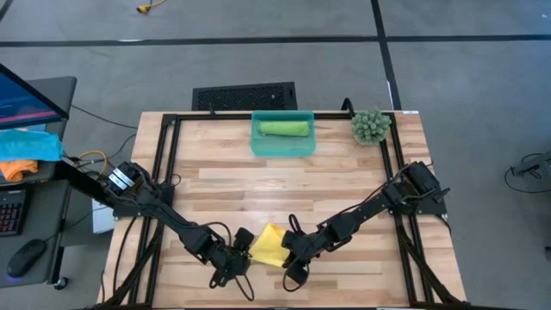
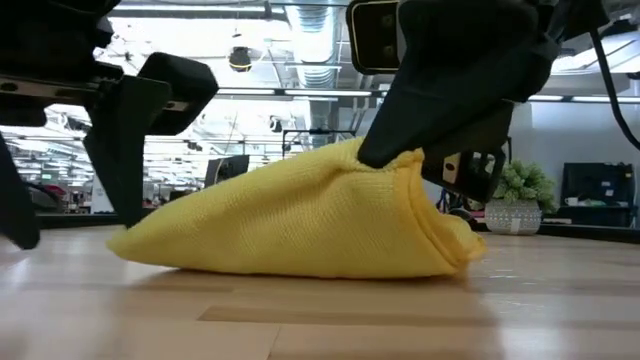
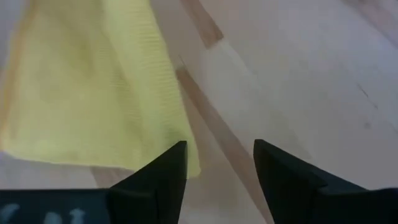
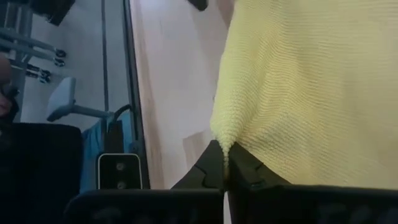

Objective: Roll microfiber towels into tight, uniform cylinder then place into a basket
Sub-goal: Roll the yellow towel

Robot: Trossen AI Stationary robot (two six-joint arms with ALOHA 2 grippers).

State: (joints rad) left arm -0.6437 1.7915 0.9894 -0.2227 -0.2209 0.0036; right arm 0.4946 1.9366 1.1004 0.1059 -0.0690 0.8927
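The right gripper (image 4: pixel 225 167) is clenching a pinched edge of the yellow towel (image 1: pixel 269 245) and lifting that end into a peak, as the right wrist view is showing. The left gripper (image 3: pixel 217 165) is standing with its fingers parted and nothing between them, just beside the towel's opposite edge.

The towel is lying near the front of the table (image 1: pixel 344 172), between the two grippers. Its long axis is running roughly across the table from one gripper to the other, so the free edge is facing the left gripper, and that arm is the nearer one to it. Any rolling move appears to be turning on this: the loose edge is lying just off to the side of the open fingers, not between them.

The low view is showing what the overhead view is not: the cloth is sitting as a slack, tent-like heap, not a cylinder. The high view alone is showing the basket (image 1: pixel 283 146) at the far edge, well apart from both grippers, already holding the rolled green towel (image 1: pixel 285 128). A small potted plant (image 1: pixel 371 126) is standing near the basket.
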